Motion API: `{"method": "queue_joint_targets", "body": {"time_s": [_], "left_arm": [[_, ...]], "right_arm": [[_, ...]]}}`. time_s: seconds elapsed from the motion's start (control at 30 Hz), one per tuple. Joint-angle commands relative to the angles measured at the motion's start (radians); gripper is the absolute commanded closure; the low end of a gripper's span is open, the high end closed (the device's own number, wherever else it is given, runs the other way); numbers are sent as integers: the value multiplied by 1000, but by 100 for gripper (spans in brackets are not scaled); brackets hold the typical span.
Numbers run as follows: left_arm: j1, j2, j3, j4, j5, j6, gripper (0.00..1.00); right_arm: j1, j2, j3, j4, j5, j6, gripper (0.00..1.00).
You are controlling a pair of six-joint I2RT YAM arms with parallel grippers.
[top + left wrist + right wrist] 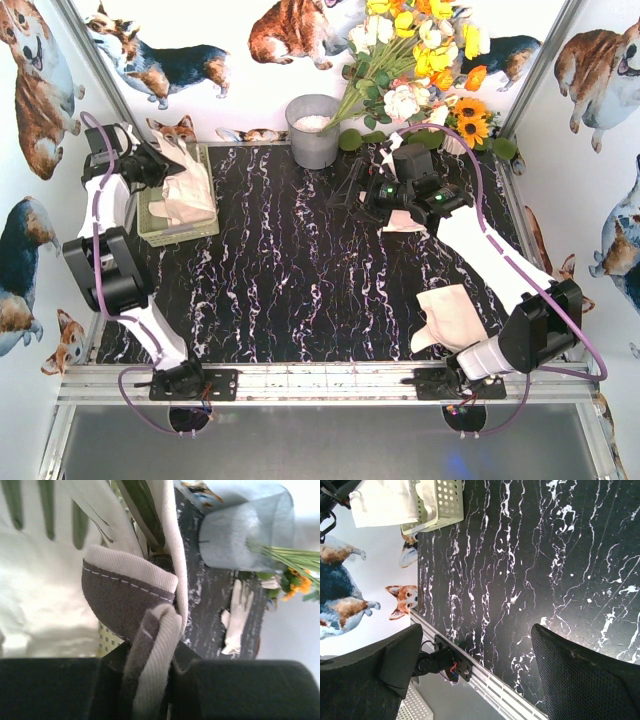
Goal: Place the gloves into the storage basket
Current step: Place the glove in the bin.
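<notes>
Black, white-veined table inside corgi-print walls, with a grey bucket and flowers along the far edge. At far left, the storage basket, already piled with gloves. Just above it, the left gripper, clamped on a held glove hanging toward the pile. Right of centre, the right gripper, high over the table. A loose glove partly hidden under that arm, and a near glove beside its base, well apart from the basket.

Left wrist: jaws pinched together on the held glove, its grey patch and cream cuff folded double. Below, the basket's slotted wall and a washed-out pale heap inside. Beyond the bucket, a far glove flat on the table, possibly the one under the right arm, too small to be sure.

Right wrist: jaws wide apart, nothing between the fingers, only bare table beneath. Storage basket up in the corner, full of white cloth.

Handling, by judgement: light, limp fabric, nothing to break, prone to drape and catch on the rim. Pinch flat ones at the cuff or across the palm, pressing down to gather a fold. Lift high before release. Expect better hold on the grey patches than on plain cloth.
</notes>
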Motion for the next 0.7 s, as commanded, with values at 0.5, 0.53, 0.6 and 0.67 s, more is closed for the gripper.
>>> {"method": "queue_joint_targets", "body": {"time_s": [0.5,0.53,0.6,0.67], "left_arm": [[29,277,242,-64,-32,166,100],[30,285,256,-81,-29,186,100],[28,292,258,-94,-13,208,100],[29,293,239,-76,30,210,100]], "right_arm": [[-10,-13,35,5,68,20,10],[-10,-7,41,4,67,20,10],[-10,2,53,2,64,19,10],[-9,10,61,1,62,19,10]]}}
